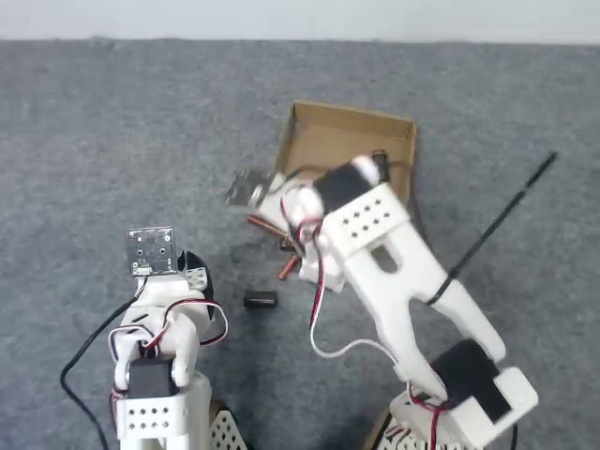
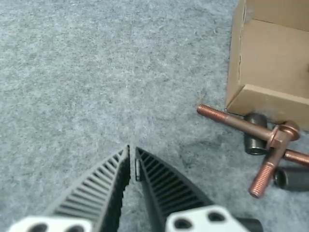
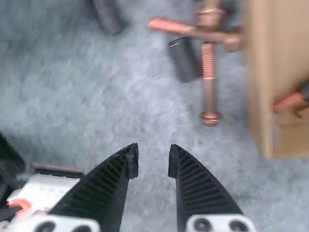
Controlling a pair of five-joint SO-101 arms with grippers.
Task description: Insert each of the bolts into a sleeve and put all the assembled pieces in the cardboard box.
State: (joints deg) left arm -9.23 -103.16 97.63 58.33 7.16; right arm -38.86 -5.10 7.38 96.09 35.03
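My left gripper (image 2: 133,153) hangs low over the grey carpet (image 2: 96,67); its two ribbed black jaws are drawn almost together, with only a sliver of gap at the tips and nothing between them; my right gripper (image 3: 152,153) points down at the carpet too, its jaws parted by a modest gap and holding nothing.

Seen from above, the cardboard box (image 1: 330,148) sits open-topped toward the far middle of the carpet; my right arm (image 1: 370,220) stretches over its near left corner; my left arm (image 1: 159,375) stands well to the left, nearer the front.

Just outside that corner of the box lie the copper bolts (image 1: 265,225) in a loose crossed heap; in the left wrist view a long bolt (image 2: 234,122) lies close by the box wall; a second bolt (image 2: 265,171) crosses it near its head; a dark sleeve (image 2: 254,141) rests against the long bolt; another sleeve (image 2: 292,178) lies just beside the second bolt; a lone sleeve (image 1: 260,300) lies apart on the carpet, between my two arms.

Something copper (image 3: 289,102) shows inside the box; it is too blurred to tell what it is.
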